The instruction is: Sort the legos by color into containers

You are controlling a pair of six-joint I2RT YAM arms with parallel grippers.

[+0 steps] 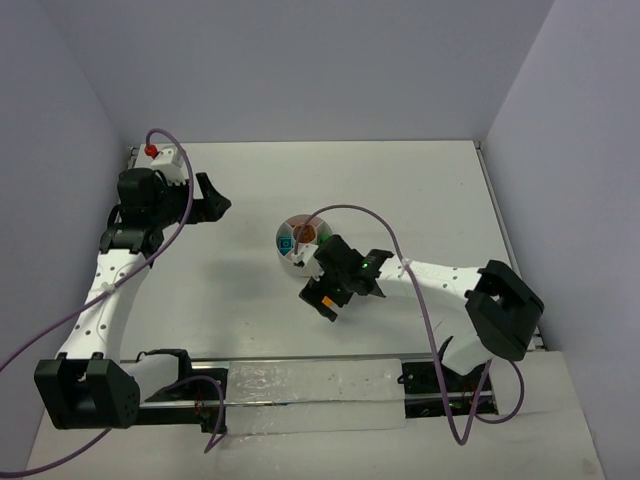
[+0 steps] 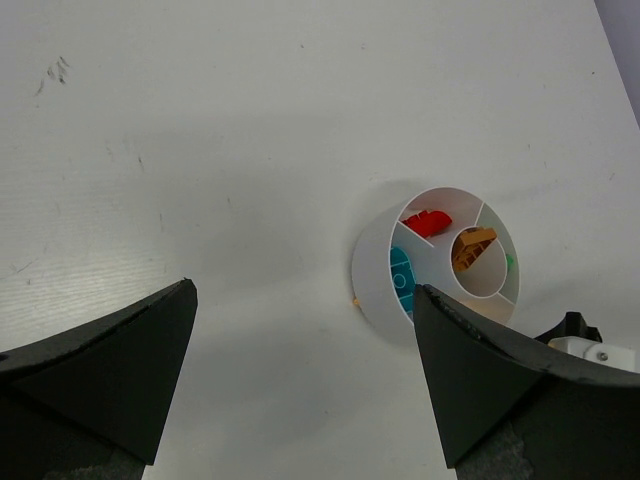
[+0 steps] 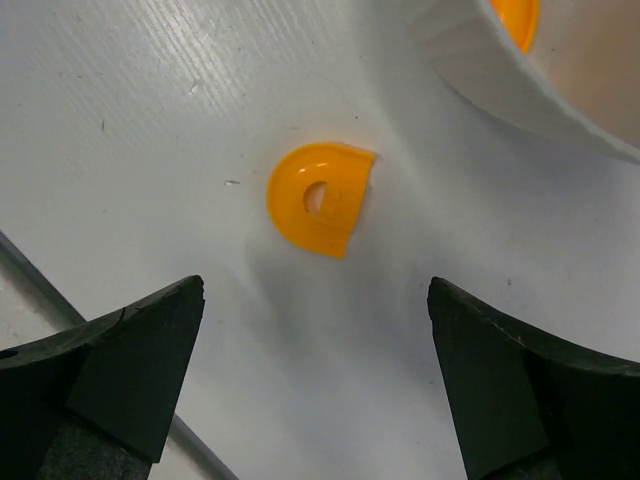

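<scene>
**Right gripper (image 3: 316,330) lining up on yellow-orange lego (image 3: 318,208)**

Right jaws are standing wide apart, holding nothing. The lego is lying flat on the table (image 3: 150,120) straight ahead of the gap, centred on it but not yet between the fingers. Its straight edge is facing the white dish (image 3: 500,80) just beside it and running roughly across the closing line, so the pinch would likely be landing curve against flat. Left gripper (image 2: 300,380) is also gaping empty, well apart from the dish. Right arm is nearer.
</scene>
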